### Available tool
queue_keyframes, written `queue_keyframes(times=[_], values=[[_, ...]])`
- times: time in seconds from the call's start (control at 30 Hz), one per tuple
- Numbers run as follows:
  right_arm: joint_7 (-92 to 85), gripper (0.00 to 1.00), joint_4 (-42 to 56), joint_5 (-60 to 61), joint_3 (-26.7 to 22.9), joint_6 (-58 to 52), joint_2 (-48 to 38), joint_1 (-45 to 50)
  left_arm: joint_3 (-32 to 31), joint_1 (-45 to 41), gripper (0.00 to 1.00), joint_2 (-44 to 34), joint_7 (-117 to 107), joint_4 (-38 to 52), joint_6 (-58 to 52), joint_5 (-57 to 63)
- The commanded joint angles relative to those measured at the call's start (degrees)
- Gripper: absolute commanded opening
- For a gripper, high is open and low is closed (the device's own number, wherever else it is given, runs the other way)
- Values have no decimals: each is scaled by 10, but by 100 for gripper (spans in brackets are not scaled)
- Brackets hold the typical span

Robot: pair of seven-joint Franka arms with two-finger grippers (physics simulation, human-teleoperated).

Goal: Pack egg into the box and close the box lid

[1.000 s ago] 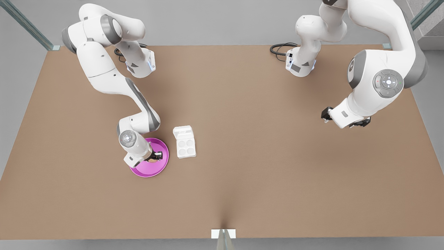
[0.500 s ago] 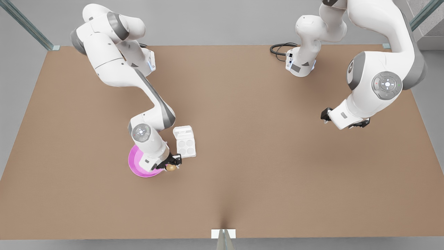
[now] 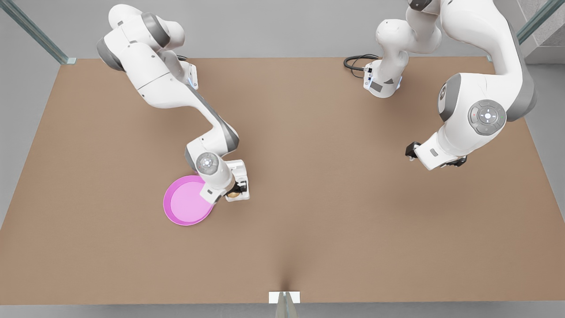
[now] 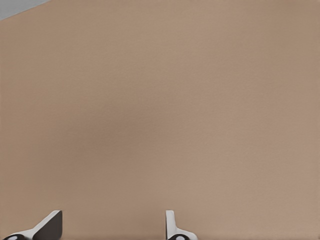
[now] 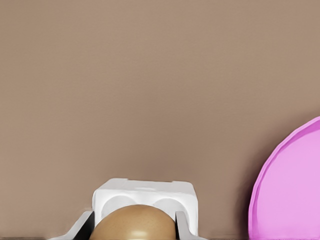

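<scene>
My right gripper (image 3: pixel 234 193) is shut on the tan-brown egg (image 3: pixel 232 193) and holds it over the near cups of the white box (image 3: pixel 245 194), at the front view's left. In the right wrist view the egg (image 5: pixel 133 222) sits between my two fingers, just above the box (image 5: pixel 145 192). The box lid (image 3: pixel 239 166) stands open and tilted up behind the cups, partly hidden by my right wrist. My left gripper (image 3: pixel 436 161) waits open above bare table at the front view's right; its fingers (image 4: pixel 52 222) stand wide apart with nothing between them.
A round pink plate (image 3: pixel 183 205) lies on the brown table (image 3: pixel 309 221) just left of the box, and its rim (image 5: pixel 295 190) appears in the right wrist view. Black cables (image 3: pixel 355 62) curl at the far edge by an arm base.
My right gripper has carried the egg off the pink plate and across to the box's cups. The plate now lies bare. The left arm has shifted only slightly.
</scene>
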Motion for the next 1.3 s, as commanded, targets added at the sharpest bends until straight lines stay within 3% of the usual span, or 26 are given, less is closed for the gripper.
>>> queue_keyframes(times=[0.0, 0.57, 0.6, 0.63, 0.67, 0.83, 0.93, 1.0, 1.03, 1.07, 1.1, 1.13, 1.2, 1.23, 1.27], values=[[101, 60, -13, -5, 0, 3, -4, -3, 0, 0, 100, -1, 0, 0, 0, 0], [107, 60, -77, -7, 6, 5, -46, -8, -1, -1, 100, 4, 0, -1, 0, 0], [107, 65, -78, -7, 6, 5, -48, -8, -1, -1, 100, 4, 0, -1, 0, 0], [108, 88, -78, -7, 6, 5, -48, -8, -1, -1, 100, 4, 0, 0, 1, 0], [107, 100, -78, -7, 6, 4, -48, -7, -1, -1, 100, 4, 0, -1, 0, 0], [108, 100, -62, -8, 6, 2, -47, -7, -1, -1, 100, 4, 0, -1, 0, 0], [76, 100, 121, -12, 0, -1, 22, -1, -1, -1, 100, 9, 0, -1, 0, 0], [-22, 100, 157, -7, -3, -6, 18, -79, -74, -1, 100, 25, -163, 0, -58, 0], [-90, 100, 152, -7, -1, -76, 12, -121, -152, -1, 49, 30, -256, 0, -161, 0], [-166, 100, 147, -7, 0, -174, 1, -179, -233, -2, 21, 43, -367, 0, -216, -49], [-249, 100, 134, -6, 1, -222, -26, -230, -313, -1, 21, 73, -537, 1, -211, -107], [-268, 100, 133, -7, 4, -283, -67, -254, -350, -2, 21, 90, -669, 1, -176, -159], [-197, 100, 168, -3, 4, -471, -202, -260, -358, -76, 21, 130, -920, 2, -53, -209], [-185, 100, 231, 78, 1, -580, -210, -269, -358, -116, 21, 133, -1016, 2, 20, -212], [-180, 100, 243, 139, 0, -580, -211, -298, -358, -142, 21, 137, -1077, 1, 65, -207]])
